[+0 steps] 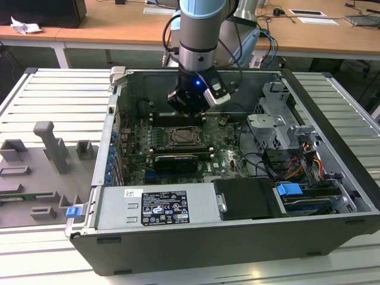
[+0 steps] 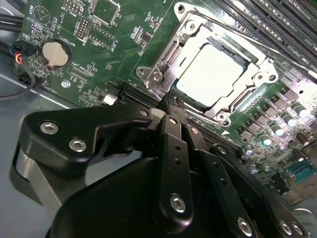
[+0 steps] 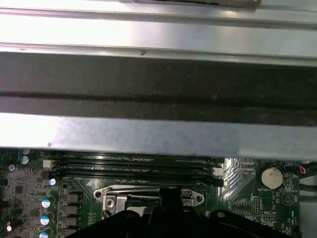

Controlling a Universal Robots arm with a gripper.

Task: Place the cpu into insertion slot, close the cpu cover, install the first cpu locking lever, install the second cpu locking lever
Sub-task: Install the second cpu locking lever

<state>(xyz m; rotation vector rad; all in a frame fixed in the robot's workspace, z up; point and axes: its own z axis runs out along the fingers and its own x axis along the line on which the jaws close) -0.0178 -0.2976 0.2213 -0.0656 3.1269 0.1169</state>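
The cpu point(image 2: 210, 74) lies flat in the insertion slot point(image 1: 183, 137) at the middle of the green motherboard, its pale metal face showing. The silver cpu cover point(image 2: 159, 75) lies down around it, framing the chip through its window; the first wrist view shows its edge point(image 3: 115, 191). My gripper point(image 2: 171, 104) hangs just above the board at the cover's edge, black fingers pressed together with nothing between them. In the exterior view the gripper point(image 1: 191, 110) sits over the far side of the slot. Whether the tip touches a locking lever I cannot tell.
Long black memory slots point(image 2: 277, 25) run beside the socket. A coin battery point(image 2: 53, 53) sits on the board nearby. The case's grey wall point(image 3: 158, 134) stands close behind. A drive cage point(image 1: 276, 119), cables point(image 1: 297, 166) and a power supply point(image 1: 157, 208) crowd the case.
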